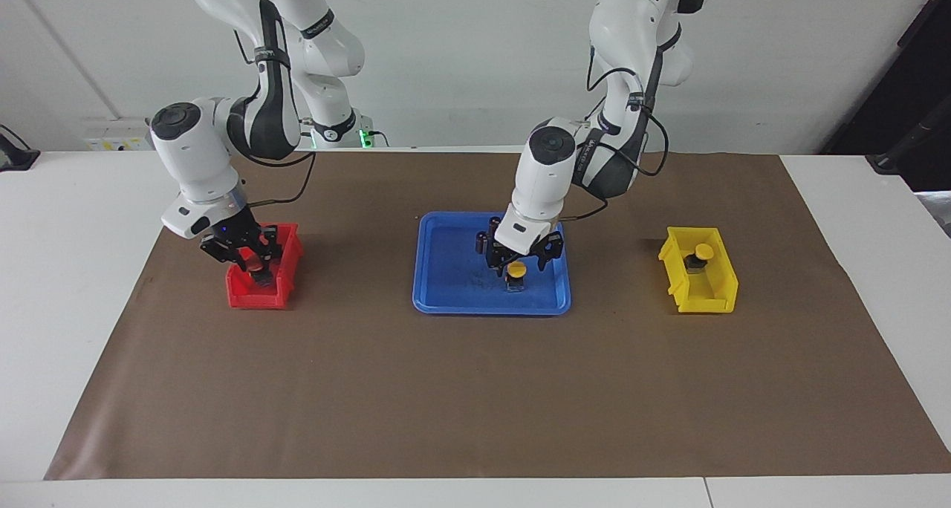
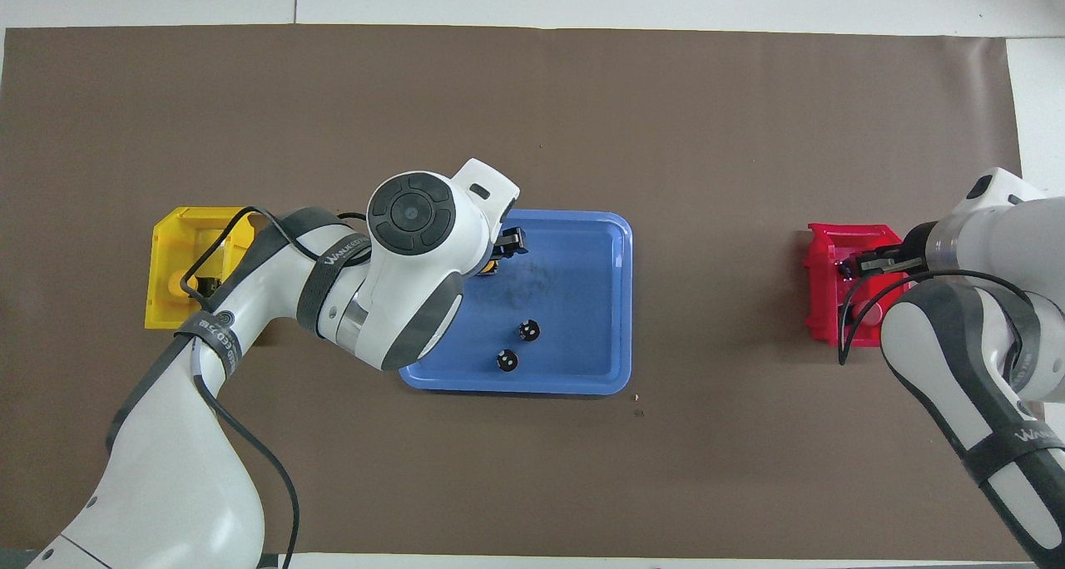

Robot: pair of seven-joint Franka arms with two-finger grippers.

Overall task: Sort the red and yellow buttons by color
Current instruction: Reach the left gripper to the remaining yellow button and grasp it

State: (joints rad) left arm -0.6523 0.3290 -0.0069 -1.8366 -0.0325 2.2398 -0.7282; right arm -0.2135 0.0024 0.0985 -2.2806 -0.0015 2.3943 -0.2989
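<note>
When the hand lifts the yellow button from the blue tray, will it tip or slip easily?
The yellow button is probably top-heavy: a wide round cap on a narrow block base, so a push could tip it. The base looks stiff and flat-sided, likely gripping well. The left hand already straddles it over the blue tray.

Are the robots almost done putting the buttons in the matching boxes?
Nearly. One yellow-capped button already sits in the yellow plastic bin. The right gripper is shut on a red-capped button over the red plastic bin. The left gripper is around the last yellow-capped button on the blue tray, not yet lifted.
</note>
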